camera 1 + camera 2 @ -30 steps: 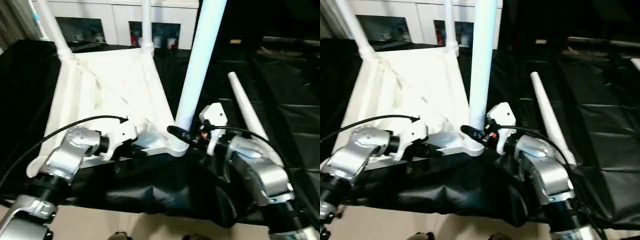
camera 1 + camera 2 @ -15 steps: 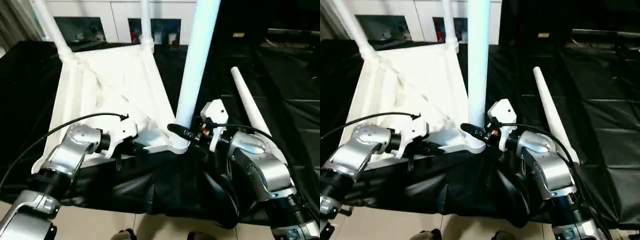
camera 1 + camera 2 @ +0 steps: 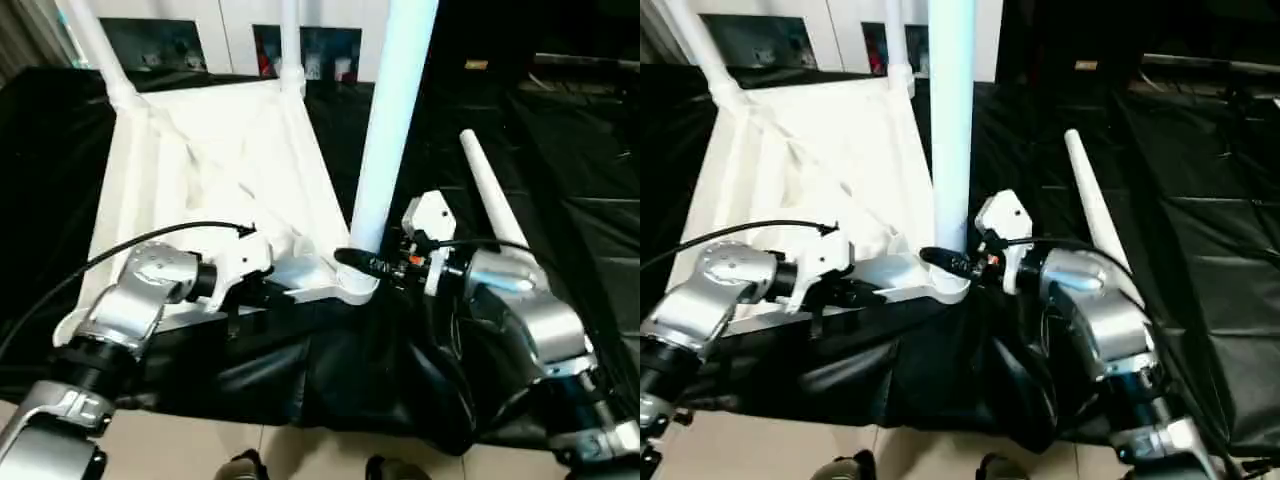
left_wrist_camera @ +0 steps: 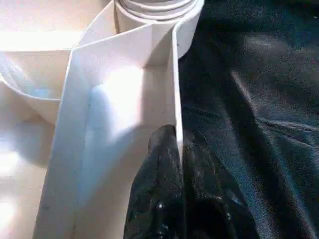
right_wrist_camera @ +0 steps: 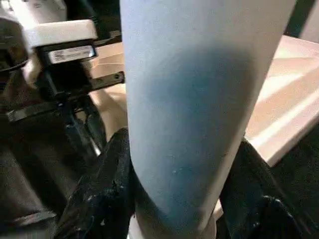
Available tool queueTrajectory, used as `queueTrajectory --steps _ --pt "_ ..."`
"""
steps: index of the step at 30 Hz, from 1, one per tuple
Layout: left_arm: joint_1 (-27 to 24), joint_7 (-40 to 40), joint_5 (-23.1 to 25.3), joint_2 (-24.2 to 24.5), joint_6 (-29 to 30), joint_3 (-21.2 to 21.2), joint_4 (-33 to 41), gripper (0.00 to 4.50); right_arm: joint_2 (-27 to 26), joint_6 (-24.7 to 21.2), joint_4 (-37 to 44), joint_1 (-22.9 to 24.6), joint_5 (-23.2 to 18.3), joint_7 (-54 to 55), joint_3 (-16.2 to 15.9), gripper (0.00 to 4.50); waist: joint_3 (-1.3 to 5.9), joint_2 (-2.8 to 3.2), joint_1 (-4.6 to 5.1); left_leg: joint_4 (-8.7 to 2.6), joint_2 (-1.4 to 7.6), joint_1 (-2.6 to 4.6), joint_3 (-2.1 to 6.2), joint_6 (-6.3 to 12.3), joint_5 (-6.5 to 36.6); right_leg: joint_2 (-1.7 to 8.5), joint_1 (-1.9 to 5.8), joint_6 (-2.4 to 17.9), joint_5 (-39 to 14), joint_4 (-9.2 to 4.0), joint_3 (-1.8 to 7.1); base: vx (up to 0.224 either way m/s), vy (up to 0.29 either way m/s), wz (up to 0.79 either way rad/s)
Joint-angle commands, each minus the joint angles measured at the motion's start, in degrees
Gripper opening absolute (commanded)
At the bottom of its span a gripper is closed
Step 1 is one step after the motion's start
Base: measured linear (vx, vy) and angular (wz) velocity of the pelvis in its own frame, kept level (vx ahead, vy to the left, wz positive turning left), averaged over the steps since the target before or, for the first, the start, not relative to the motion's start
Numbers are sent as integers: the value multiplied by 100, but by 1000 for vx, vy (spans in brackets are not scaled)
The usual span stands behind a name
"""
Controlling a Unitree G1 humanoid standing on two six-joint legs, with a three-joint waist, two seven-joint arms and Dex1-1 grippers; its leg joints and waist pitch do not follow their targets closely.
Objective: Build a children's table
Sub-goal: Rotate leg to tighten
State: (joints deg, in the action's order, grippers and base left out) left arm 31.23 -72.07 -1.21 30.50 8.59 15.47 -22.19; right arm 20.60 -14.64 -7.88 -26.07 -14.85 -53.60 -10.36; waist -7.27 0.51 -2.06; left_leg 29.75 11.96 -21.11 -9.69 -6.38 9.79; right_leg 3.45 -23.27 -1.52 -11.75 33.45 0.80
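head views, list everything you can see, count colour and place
tabletop: 1, white, upside down on the black cover
standing legs: 3, white, in corner sockets, two far, one near in the right gripper
loose leg: 1, white, lying on the cover right of the tabletop
cover: 1, black, under everything
cabinet: 1, white, behind the tabletop
left gripper: 1, black, shut on the tabletop's near rim
right gripper: 1, black, shut on the near leg's base
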Motion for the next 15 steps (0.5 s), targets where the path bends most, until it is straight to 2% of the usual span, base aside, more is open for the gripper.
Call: queueTrajectory --steps 1,4,7,9,12,13,15 --pt "-129 -134 -131 7 20 15 -43 0 101 -266 -782 283 249 -244 -510 185 158 -83 19 -328 61 -10 -56 154 1242 246 93 876 -1548 -447 120 0 0 0" --pt "-150 -275 -163 84 57 32 -3 0 96 -198 -941 200 260 -348 -515 185 161 -78 30 -306 54 -4 -75 175 1083 232 116 1008 -1122 -417 107 0 0 0" --pt "-165 -465 -203 180 57 57 35 0 87 -96 -1160 77 270 -544 -526 185 156 -73 39 -317 61 17 -78 154 1301 247 103 1042 -1410 -438 110 0 0 0" --pt "-159 -505 -198 215 42 58 33 0 82 -49 -1261 27 287 -626 -526 185 154 -92 35 -323 74 28 -78 140 1372 256 98 1019 -1584 -454 122 0 0 0" --pt "-155 -503 -176 240 36 56 42 0 81 -8 -1326 3 309 -699 -514 185 160 -94 33 -324 77 26 -74 133 1326 254 106 1030 -1529 -443 120 0 0 0" --pt "-152 -478 -167 260 32 55 45 0 82 31 -1380 -19 313 -730 -519 185 175 -120 34 -312 74 29 -81 147 1266 246 115 1046 -1410 -433 118 0 0 0" --pt "-149 -303 -89 290 50 38 56 0 50 86 -1466 -48 336 -656 -495 185 175 -115 29 -311 75 35 -85 153 1227 243 110 1077 -1322 -425 115 0 0 0"
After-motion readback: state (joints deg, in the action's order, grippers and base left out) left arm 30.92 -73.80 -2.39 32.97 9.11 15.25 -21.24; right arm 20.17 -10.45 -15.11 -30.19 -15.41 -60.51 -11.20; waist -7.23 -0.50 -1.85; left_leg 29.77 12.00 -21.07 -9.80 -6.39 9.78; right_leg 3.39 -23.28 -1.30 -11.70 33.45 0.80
